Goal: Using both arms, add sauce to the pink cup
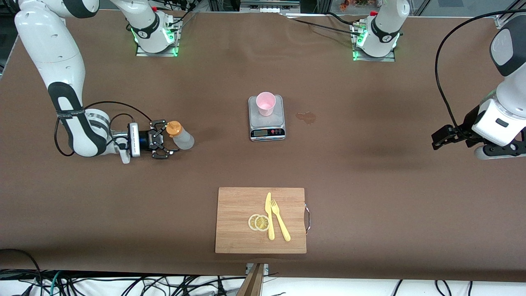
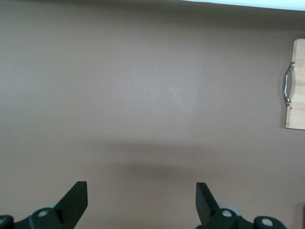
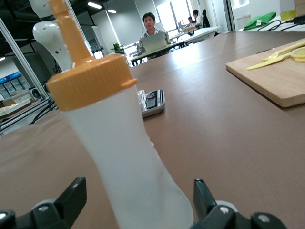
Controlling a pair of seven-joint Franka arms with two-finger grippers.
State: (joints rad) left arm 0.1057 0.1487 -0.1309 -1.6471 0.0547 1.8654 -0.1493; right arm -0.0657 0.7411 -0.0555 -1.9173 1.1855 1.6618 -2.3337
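Note:
The sauce bottle (image 1: 183, 137), translucent white with an orange nozzle cap, stands on the brown table toward the right arm's end. My right gripper (image 1: 167, 138) is low at the table and open, one finger on each side of the bottle's lower body (image 3: 143, 181), with a gap showing on both sides. The pink cup (image 1: 265, 103) sits on a small grey kitchen scale (image 1: 267, 128) at mid table. My left gripper (image 1: 437, 139) hangs open and empty over bare table at the left arm's end; its fingers (image 2: 76, 198) frame only brown surface.
A wooden cutting board (image 1: 261, 220) with a metal handle lies nearer the front camera, carrying a yellow knife, a yellow fork and two lemon slices (image 1: 259, 222). A small brown stain (image 1: 306, 117) marks the table beside the scale. The board's edge (image 2: 296, 86) shows in the left wrist view.

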